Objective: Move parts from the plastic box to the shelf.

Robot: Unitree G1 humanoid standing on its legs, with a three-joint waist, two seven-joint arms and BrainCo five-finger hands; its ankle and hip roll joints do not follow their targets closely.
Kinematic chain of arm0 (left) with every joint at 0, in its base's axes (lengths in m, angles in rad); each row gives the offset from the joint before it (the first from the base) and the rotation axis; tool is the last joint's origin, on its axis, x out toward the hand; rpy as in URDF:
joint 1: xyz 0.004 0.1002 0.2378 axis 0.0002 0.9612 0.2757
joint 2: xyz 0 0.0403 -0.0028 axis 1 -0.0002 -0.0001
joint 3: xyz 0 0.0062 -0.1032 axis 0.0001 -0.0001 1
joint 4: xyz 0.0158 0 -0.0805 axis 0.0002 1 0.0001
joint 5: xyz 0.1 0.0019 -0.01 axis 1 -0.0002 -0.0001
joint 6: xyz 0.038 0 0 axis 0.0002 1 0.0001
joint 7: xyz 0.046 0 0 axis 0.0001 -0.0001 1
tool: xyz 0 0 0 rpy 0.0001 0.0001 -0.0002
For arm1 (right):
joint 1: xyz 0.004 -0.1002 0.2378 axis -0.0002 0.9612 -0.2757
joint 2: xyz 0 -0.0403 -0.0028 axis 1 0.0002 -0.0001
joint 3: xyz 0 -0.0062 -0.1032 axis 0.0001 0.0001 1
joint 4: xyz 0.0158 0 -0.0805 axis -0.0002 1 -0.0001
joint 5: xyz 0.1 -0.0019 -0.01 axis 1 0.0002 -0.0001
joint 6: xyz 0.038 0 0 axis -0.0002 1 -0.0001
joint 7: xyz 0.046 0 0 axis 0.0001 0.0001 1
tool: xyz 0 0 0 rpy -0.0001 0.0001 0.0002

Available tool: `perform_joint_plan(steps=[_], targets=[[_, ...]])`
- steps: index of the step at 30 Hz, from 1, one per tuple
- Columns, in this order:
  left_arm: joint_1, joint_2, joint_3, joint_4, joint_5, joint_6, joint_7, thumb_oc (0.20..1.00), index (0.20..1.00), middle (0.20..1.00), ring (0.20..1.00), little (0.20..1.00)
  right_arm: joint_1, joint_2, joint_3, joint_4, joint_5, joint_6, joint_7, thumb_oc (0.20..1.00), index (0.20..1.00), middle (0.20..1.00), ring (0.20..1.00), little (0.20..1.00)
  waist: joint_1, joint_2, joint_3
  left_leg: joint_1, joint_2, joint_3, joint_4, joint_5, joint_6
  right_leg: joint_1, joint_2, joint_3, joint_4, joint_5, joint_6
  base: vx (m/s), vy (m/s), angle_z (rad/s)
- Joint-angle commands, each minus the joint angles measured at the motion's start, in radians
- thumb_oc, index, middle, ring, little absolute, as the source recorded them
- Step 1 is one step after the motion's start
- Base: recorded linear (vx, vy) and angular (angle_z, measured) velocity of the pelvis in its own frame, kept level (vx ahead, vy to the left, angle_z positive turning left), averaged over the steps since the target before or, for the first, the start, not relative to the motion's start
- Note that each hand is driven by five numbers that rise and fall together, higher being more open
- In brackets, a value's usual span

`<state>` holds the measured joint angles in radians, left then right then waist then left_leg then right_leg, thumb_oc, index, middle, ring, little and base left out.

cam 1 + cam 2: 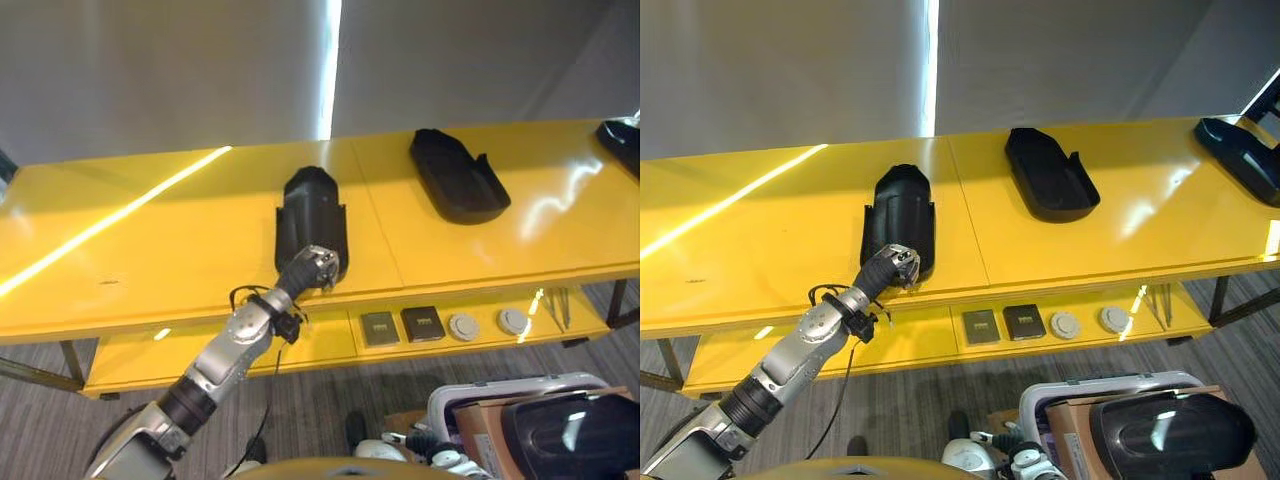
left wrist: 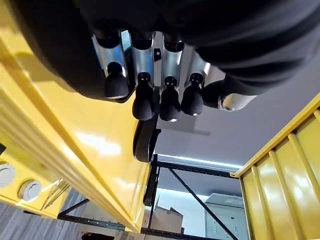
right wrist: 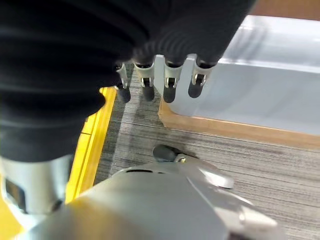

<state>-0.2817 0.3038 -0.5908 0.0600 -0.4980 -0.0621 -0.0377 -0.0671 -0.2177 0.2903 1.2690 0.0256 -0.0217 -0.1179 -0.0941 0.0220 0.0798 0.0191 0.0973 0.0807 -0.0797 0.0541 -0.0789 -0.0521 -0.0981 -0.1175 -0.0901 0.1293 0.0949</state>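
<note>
**Black parts on the yellow shelf — left hand at the nearest one**

Black part point(image 1: 311, 218) lies on the top board of the yellow shelf point(image 1: 150, 250), near its front edge, and our left hand point(image 1: 318, 266) is at that part's near end. We see the fingers point(image 2: 145, 102) hanging in a loose row, close together, the thumb just beside them; in the head views the hand touches the part's near rim, but we cannot tell that anything is pinched.

Further right on the same board lies a second black part point(image 1: 455, 173), well apart from the first, and a third black part point(image 1: 1245, 155) sits at the shelf's far right end.

On the lower board we see two dark square pads point(image 1: 401, 326) side by side, then two round grey discs point(image 1: 488, 324), then a few thin metal tools point(image 1: 556, 303).

At the lower right stands the plastic box point(image 1: 1110, 392) — inside it a cardboard box point(image 1: 1080, 430) carrying another black part point(image 1: 1175, 430). Our right hand point(image 3: 160, 82) hangs over the carpet near the pale box, fingers fully open, holding nothing.
</note>
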Motion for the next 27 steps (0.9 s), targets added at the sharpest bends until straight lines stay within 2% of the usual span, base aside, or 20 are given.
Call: perform_joint_plan(steps=[1,10,27], targets=[[-0.068,0.005,0.03,0.015,0.008,-0.052,0.028,0.2,0.2,0.2,0.2,0.2,-0.009,0.032,0.036,0.023,0.014,0.004,-0.022,1.0,1.0,1.0,1.0,1.0,0.002,-0.035,0.044,-0.005,0.016,-0.015,-0.008,-0.048,0.003,0.081,-0.047,-0.023,0.003,-0.107,0.048,0.0,0.0,0.0],[-0.127,-0.004,0.056,0.087,0.049,-0.064,0.074,0.2,0.2,0.2,0.2,0.2,-0.023,0.031,0.06,-0.012,0.013,-0.002,-0.032,1.0,1.0,1.0,1.0,1.0,-0.008,-0.04,0.068,-0.035,0.019,-0.008,-0.008,-0.033,0.0,0.045,-0.044,-0.009,0.003,-0.092,0.049,-0.01,-0.004,-0.02],[-0.308,-0.015,0.158,0.197,0.127,-0.119,0.244,0.2,0.2,0.2,0.2,0.2,-0.015,0.026,0.077,-0.029,0.011,-0.014,-0.046,1.0,1.0,1.0,1.0,1.0,-0.036,-0.042,0.088,-0.077,0.025,0.012,-0.008,-0.017,-0.007,-0.01,-0.039,0.013,0.003,-0.076,0.05,0.0,-0.004,-0.04]])
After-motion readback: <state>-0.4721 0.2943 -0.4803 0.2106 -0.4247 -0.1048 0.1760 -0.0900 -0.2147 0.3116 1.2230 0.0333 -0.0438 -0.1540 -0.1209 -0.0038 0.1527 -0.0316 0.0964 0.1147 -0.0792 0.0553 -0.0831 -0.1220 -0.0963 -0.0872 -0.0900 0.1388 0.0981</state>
